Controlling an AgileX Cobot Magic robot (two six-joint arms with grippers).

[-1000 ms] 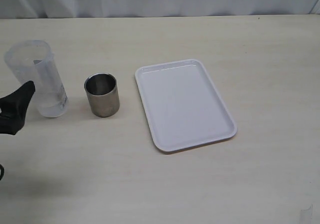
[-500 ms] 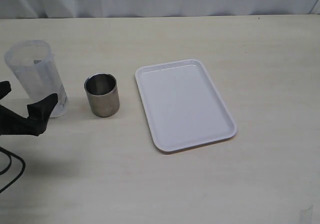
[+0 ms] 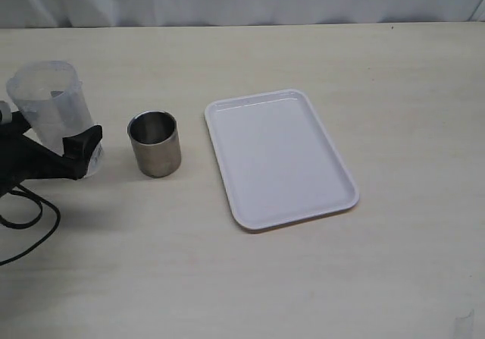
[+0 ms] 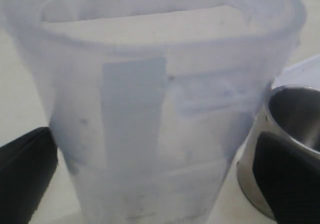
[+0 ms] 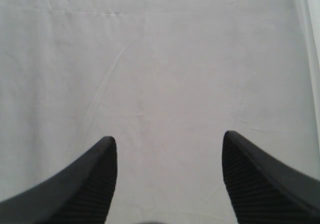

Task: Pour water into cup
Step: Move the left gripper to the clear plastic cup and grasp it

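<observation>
The short brushed-steel cup (image 3: 154,143) stands upright left of centre, dark inside; it also shows in the left wrist view (image 4: 292,115). Just left of it stands the taller translucent plastic beaker (image 3: 50,100), upright. The water in its bottom is barely visible (image 4: 150,194). My left gripper (image 3: 54,138) is open with its jaws on either side of the beaker's lower part, a small gap on each side in the left wrist view (image 4: 155,184). My right gripper (image 5: 167,179) is open and empty, facing white cloth; it is out of the exterior view.
A white rectangular tray (image 3: 280,157) lies on the pale wooden table just right of the cup. A black cable (image 3: 30,225) loops on the table under my left arm. A white curtain hangs behind the table's far edge.
My left gripper has moved right, from beside the beaker to around its lower part. The beaker, cup and tray have not moved.
</observation>
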